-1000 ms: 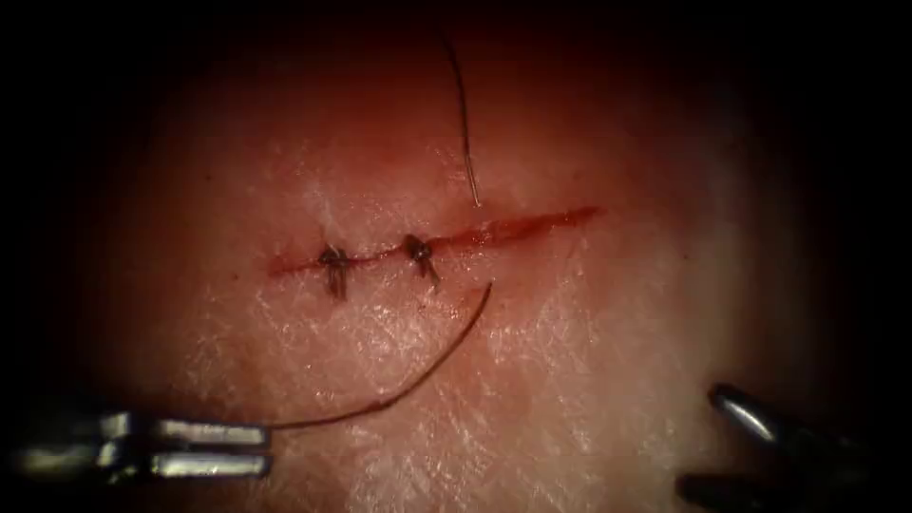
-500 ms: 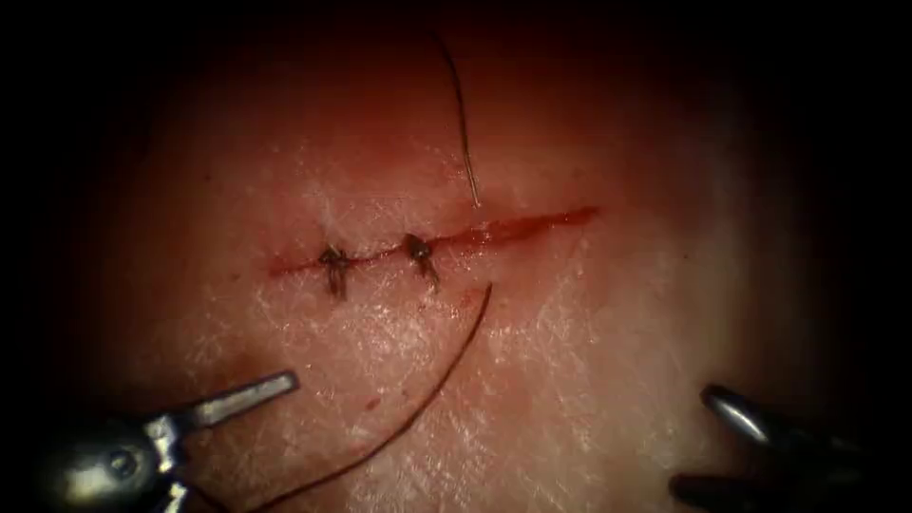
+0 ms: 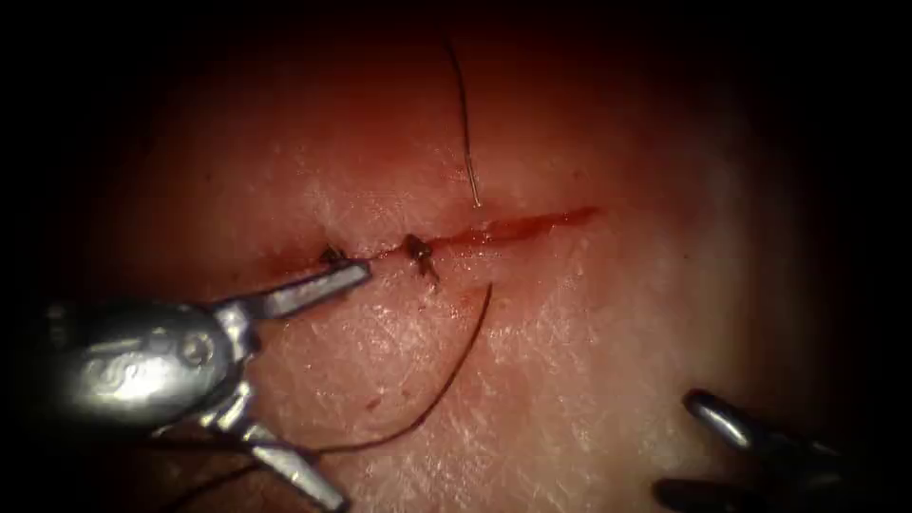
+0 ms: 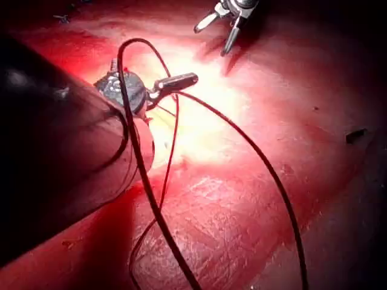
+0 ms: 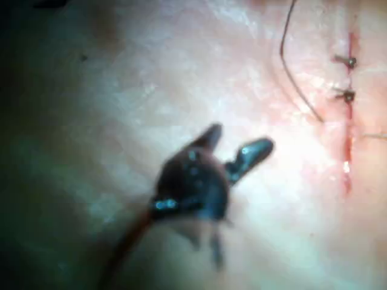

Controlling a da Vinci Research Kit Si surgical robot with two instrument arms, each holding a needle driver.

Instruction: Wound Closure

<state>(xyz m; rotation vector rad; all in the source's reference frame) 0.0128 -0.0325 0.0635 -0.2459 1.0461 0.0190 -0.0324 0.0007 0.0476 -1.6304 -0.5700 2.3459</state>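
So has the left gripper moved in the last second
Yes. The left gripper, jaws wide open and holding nothing, has come up and rightward toward the cut; its upper jaw tip now lies by the leftmost stitch, where before it sat far below it.

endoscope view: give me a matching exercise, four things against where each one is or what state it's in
1 left arm's silver end effector
2 right arm's dark end effector
3 dark curved thread
4 two dark knotted stitches

a on the red cut's left half
b open, empty, upper jaw tip by the leftmost stitch
c open, empty, lower right, away from the cut
d arcing over the pale tissue below the cut

Pairs: 1-b, 2-c, 3-d, 4-a
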